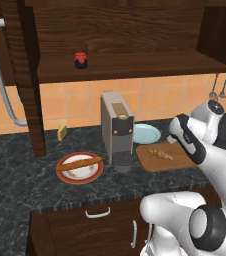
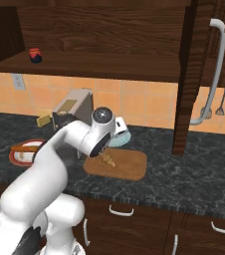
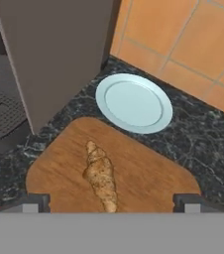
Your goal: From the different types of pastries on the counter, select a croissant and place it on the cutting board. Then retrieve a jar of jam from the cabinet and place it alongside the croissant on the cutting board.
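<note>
Claw (image 3: pixel 111 203) stands with fingers wide apart, gripping nothing. Croissant (image 3: pixel 101 177) lies flat on cutting board (image 3: pixel 148 173), directly between and just beyond the fingertips. Jar of jam (image 1: pixel 81 60) sits on cabinet (image 1: pixel 130 62) shelf, well above the claw.

A coffee machine (image 1: pixel 117 131) stands beside a pale blue plate (image 1: pixel 147 133).

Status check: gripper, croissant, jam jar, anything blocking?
Gripper open above the board. Croissant lying free on cutting board. Jam jar on cabinet shelf. Coffee machine stands beside the board.
</note>
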